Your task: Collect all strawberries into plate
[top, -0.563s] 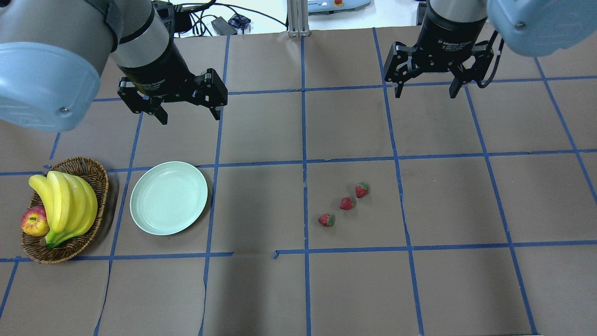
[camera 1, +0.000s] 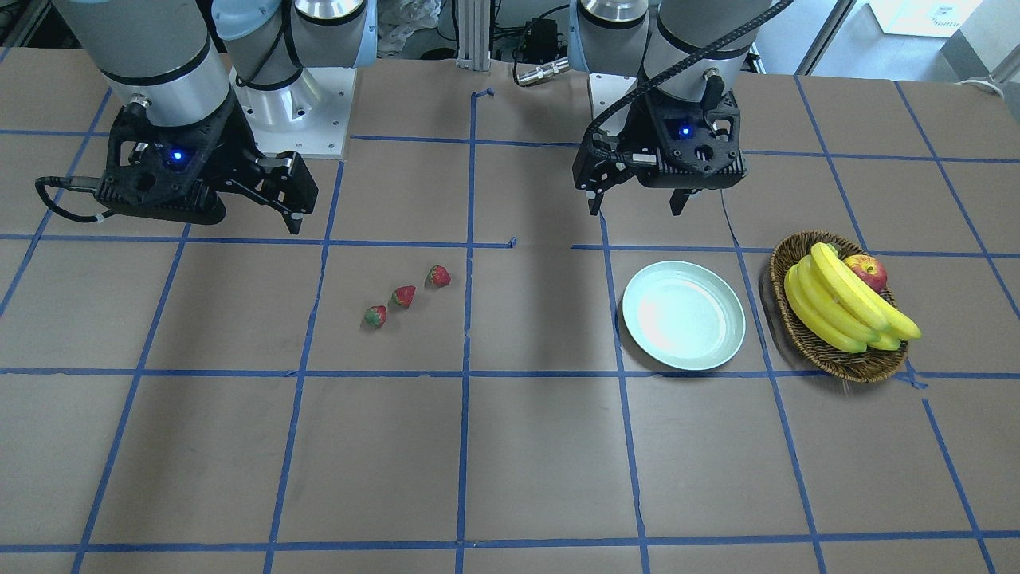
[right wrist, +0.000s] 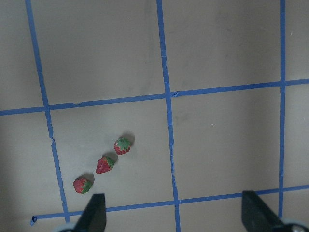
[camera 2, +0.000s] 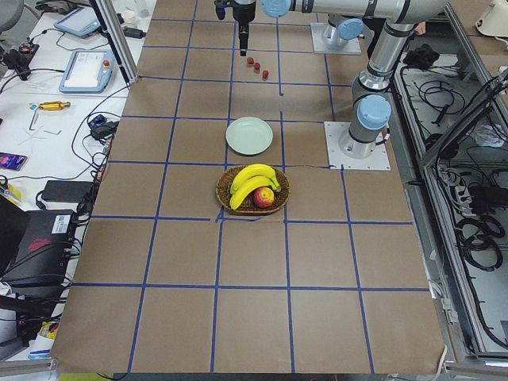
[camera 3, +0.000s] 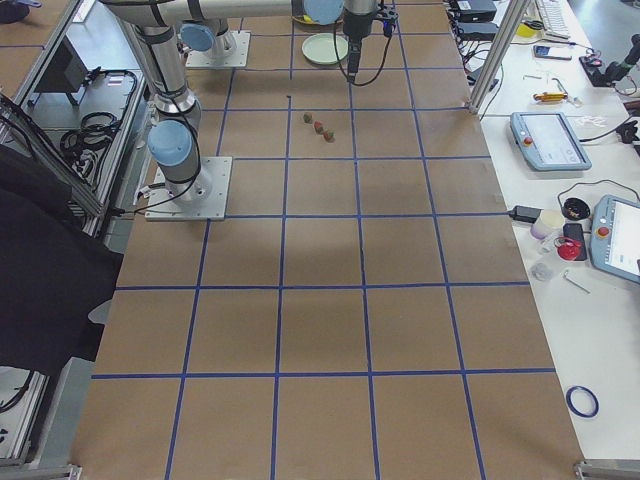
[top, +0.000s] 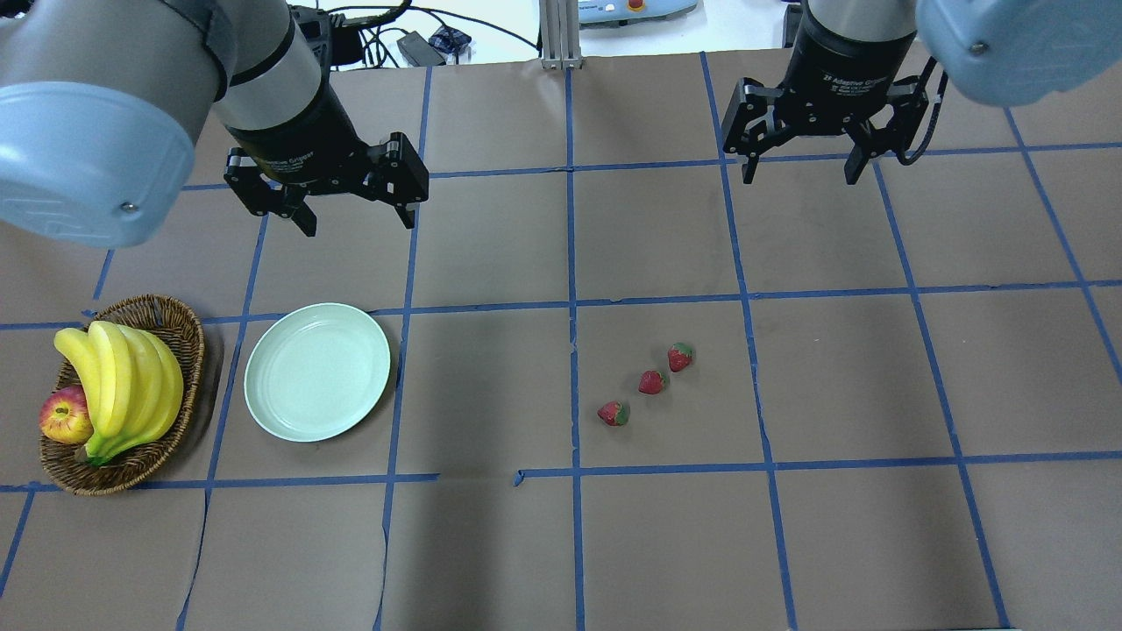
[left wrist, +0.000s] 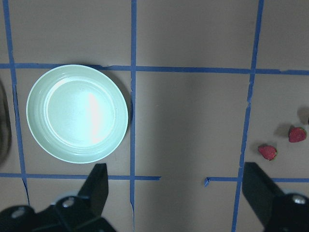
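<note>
Three small red strawberries lie in a diagonal row on the brown table, right of centre; they also show in the front view and the right wrist view. The pale mint-green plate sits empty at the left, and shows in the left wrist view. My left gripper is open and empty, hovering behind the plate. My right gripper is open and empty, hovering behind and to the right of the strawberries.
A brown wicker basket with bananas and a red-yellow apple stands left of the plate. Blue tape lines grid the table. Cables and equipment lie beyond the table's far edge.
Both grippers have stayed in place. The strawberries, plate and basket have not moved.
</note>
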`<state>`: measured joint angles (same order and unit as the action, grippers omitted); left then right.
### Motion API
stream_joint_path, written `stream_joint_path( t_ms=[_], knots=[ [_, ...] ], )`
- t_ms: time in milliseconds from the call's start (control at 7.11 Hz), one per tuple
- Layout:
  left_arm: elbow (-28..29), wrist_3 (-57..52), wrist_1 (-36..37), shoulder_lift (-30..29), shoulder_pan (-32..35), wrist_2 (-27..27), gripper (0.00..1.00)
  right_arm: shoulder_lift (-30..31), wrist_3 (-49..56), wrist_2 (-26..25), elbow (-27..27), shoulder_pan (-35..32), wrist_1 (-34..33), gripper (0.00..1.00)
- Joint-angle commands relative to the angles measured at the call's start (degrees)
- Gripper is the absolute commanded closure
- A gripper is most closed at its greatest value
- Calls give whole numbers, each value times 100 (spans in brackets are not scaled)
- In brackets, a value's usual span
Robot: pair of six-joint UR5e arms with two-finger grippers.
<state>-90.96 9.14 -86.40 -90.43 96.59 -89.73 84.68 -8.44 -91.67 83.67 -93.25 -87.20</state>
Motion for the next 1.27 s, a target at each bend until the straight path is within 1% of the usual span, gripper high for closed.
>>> stream_joint_path(
  t_ms=[0, 1125],
  knots=[
    [-1, 0, -9, -2, 0, 0, 0, 13, 0, 9, 0, 0, 1, 0],
    [-9, 26, 35, -54, -18, 0, 0, -13, 0, 9, 9, 0, -17, 0]
  ],
)
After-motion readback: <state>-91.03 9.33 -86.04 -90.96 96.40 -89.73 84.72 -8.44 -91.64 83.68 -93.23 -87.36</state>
